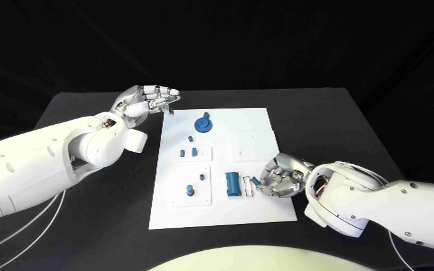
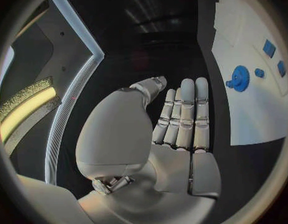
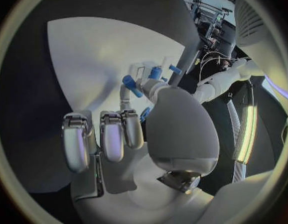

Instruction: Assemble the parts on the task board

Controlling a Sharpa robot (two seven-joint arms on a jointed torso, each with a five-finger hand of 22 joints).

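Fingers of the right hand (image 1: 282, 180) curl inward over the right part of the task board (image 1: 244, 214), close to its near edge. They pinch a small blue peg, which shows at the fingertips in the head view, and in the right wrist view the palm hides most of what lies beneath them. Just beside that hand a blue cylinder (image 1: 233, 184) lies in a recess of the board, with a small white slot between the two.

Further parts sit along the board's left half: a blue gear (image 1: 204, 123) near the far edge, a tiny blue peg (image 1: 190, 138) below it, two short blue pieces (image 1: 187, 153) in a square recess, and two more blue pieces (image 1: 190, 190) in the near-left recess. Their exact shapes are too small to make out.

The left hand (image 1: 149, 101) hovers off the board's far-left corner, above the black tabletop (image 1: 100, 105), with fingers straight, close together and holding nothing; the left wrist view shows this plainly. Darkness lies behind the table.
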